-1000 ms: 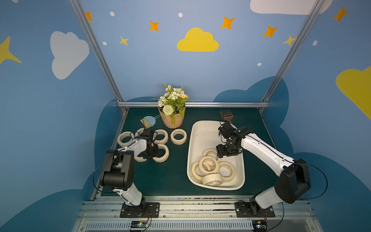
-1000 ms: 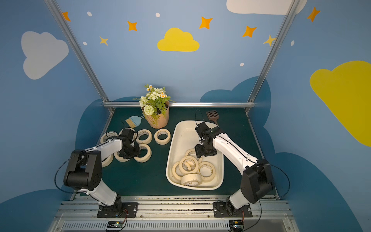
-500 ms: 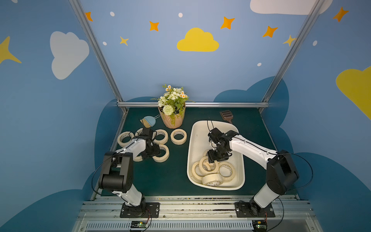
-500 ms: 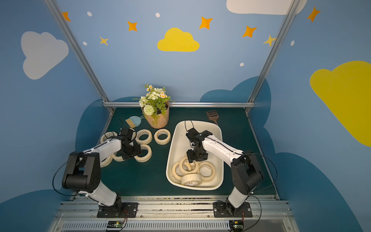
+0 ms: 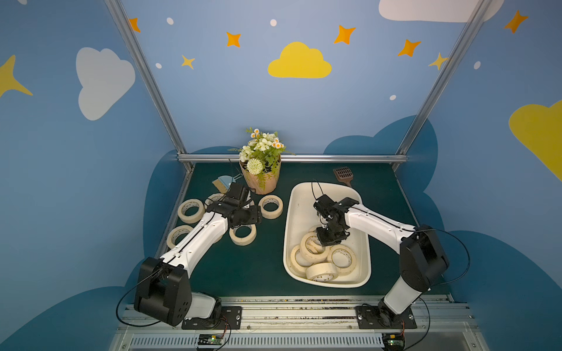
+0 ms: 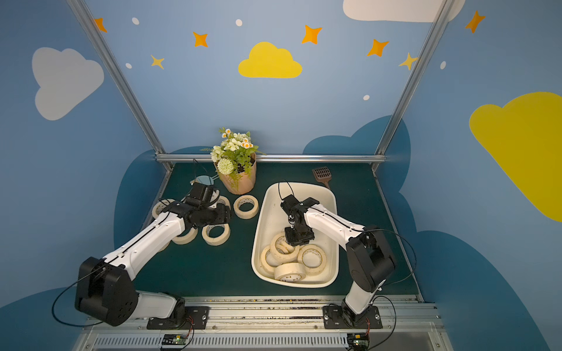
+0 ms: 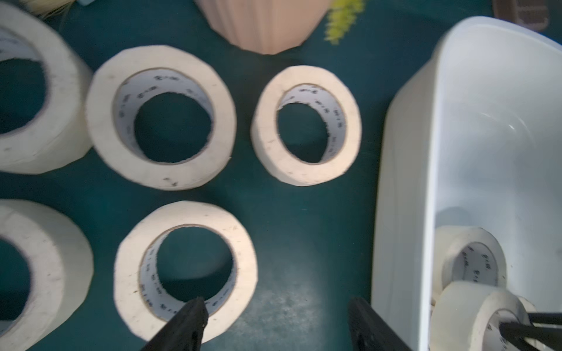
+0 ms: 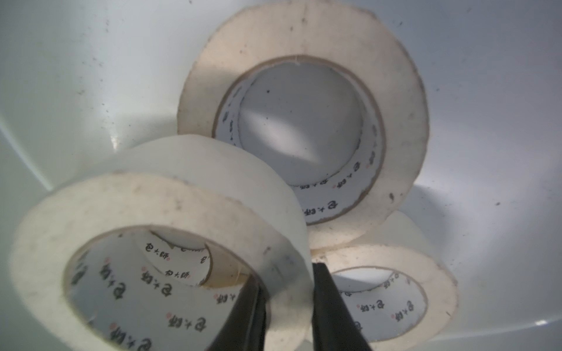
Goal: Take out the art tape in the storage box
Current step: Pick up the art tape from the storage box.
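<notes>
**Cream tape roll pinched inside the storage box**

Cream-beige art tape [image 5: 343, 258] lies in two groups: one inside the off-white storage box [image 5: 304, 200], the other outside it on the green table [image 5: 258, 267].

1. Inside the storage box. The rolls are heaped at the box's near end. At least four are visible; the right arm covers part of the heap, so the exact count cannot be given. One roll stands on edge [image 5: 322, 272] against the near wall.
2. Right gripper [image 5: 330, 240]. It reaches down into the storage box. In the right wrist view its black fingers [image 8: 331, 313] pinch the wall of a tilted roll [image 8: 170, 194], one finger inside the core and one outside. This roll leans over two others. Whether it is clear of them cannot be told.
3. Left gripper [image 7: 276, 304]. It is outside the storage box, on the left arm's side, above the table rolls. Its fingers are spread with nothing between them. In both top views the wrist housing hides the fingertips.
4. Outside the storage box. At least five rolls lie flat on the left arm's side, such as the one nearest the box [image 5: 270, 206]. The left arm partly covers several of them.
5. Other items. A flowerpot [image 5: 261, 182] stands beyond those rolls. A brown slotted scoop [image 5: 343, 174] lies just behind the box's far rim. A small brush [image 5: 223, 184] is partly hidden behind the left wrist.
</notes>
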Available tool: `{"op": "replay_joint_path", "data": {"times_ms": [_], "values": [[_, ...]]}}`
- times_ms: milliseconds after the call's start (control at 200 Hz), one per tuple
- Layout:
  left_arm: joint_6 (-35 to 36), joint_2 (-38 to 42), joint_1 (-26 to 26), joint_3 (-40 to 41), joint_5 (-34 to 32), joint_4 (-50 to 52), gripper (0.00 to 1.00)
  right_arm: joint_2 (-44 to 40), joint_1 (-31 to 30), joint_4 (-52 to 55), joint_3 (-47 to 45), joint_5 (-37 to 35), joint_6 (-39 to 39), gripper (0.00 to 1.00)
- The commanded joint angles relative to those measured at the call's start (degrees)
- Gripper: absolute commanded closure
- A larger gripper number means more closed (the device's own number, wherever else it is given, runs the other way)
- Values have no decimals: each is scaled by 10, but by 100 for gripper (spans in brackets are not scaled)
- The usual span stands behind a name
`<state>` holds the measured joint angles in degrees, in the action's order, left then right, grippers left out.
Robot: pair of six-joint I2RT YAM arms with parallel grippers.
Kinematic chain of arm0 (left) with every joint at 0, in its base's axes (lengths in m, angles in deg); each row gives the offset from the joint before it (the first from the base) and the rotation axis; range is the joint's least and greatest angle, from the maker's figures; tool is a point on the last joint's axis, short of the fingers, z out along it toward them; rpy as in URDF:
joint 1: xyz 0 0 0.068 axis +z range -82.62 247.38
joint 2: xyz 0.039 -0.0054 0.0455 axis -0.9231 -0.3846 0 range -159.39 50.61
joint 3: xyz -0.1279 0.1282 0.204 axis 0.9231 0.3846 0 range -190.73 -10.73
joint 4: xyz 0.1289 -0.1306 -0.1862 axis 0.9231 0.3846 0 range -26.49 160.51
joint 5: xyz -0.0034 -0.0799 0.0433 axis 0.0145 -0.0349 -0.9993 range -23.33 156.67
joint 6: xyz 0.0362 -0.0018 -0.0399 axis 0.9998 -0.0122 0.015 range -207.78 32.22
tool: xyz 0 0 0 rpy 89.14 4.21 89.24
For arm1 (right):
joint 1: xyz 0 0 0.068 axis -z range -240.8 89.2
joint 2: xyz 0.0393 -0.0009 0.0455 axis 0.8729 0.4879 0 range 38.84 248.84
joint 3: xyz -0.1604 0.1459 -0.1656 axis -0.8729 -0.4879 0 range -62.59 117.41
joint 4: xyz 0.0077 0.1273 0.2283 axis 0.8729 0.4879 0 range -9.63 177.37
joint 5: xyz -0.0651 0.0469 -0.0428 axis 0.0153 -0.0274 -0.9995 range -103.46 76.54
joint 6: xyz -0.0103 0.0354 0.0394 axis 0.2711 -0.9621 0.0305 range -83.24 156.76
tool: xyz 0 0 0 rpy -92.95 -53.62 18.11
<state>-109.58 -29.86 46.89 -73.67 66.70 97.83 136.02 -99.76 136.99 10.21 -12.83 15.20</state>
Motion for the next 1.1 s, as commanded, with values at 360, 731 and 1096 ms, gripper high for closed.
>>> {"op": "replay_joint_path", "data": {"times_ms": [360,731,1096], "values": [[23,-153,-154,-181,13,4,20,60,12,43,194,-57,33,100],[20,-239,-182,-227,32,0,24,57,7,38,197,-52,29,100],[12,-255,-184,-236,28,-5,97,38,9,32,191,-27,20,100]]}}
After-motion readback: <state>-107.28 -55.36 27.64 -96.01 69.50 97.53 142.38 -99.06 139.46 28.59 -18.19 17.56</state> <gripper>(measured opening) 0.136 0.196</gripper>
